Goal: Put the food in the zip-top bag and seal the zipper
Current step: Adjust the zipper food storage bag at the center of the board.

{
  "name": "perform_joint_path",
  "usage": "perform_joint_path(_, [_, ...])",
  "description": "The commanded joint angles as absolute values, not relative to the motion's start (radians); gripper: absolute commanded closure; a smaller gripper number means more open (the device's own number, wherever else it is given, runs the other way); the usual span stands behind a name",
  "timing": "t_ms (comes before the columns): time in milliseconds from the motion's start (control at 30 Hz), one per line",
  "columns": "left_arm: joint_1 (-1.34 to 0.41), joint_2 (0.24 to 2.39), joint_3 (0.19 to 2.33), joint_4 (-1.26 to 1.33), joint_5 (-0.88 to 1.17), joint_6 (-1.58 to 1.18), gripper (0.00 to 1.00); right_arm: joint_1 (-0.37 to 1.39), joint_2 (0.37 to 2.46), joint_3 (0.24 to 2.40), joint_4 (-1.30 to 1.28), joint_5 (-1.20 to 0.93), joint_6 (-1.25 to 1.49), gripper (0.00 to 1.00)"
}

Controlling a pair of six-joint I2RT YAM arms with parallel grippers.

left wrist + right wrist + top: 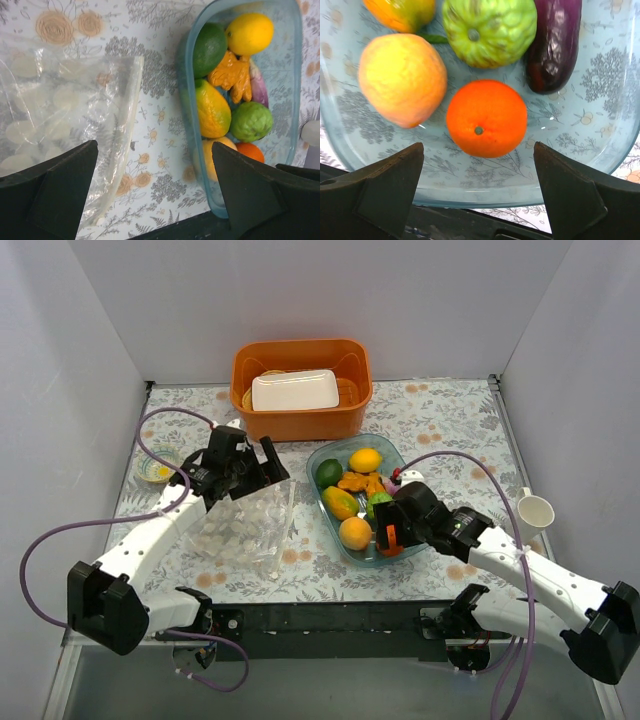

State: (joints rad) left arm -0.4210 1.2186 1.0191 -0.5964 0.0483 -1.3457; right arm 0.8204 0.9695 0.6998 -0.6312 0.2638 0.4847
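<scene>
The food lies in a clear blue tray: lemon, green fruit, mango, yellow-orange fruit. The zip-top bag lies flat and empty left of the tray. My left gripper is open and empty above the gap between bag and tray; the whitish zipper runs along the bag's edge facing the tray. My right gripper is open and empty over the tray's near end. In its wrist view the gripper frames an orange, beside a bumpy green fruit and the eggplant.
An orange bin with a white tray in it stands at the back. A small bowl sits at the left, and a white cup at the right. White walls close in three sides.
</scene>
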Motion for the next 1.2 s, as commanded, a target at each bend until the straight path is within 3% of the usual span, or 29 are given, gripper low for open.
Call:
perform_joint_path(0, [-0.446,1.174,0.93,-0.601,0.106,-1.348,0.02,0.825,0.927,0.79,-0.617,0.293,0.485,0.02])
perform_joint_path(200, [-0.569,1.154,0.799,-0.656,-0.072,-1.449,0.02,0.825,0.911,0.862,-0.638,0.356,0.509,0.02])
perform_joint_path(500, [-0.69,1.275,0.801,-0.653,-0.179,-1.499,0.04,0.808,0.945,0.891,-0.635,0.367,0.509,0.02])
perform_joint_path(767, [-0.741,1.374,0.834,-0.631,-0.236,-1.537,0.14,0.79,0.963,0.87,-0.614,0.327,0.511,0.02])
perform_joint_path(1167, [-0.765,1.54,0.957,-0.653,-0.316,-1.497,0.41,0.775,0.953,0.845,-0.614,0.307,0.502,0.02])
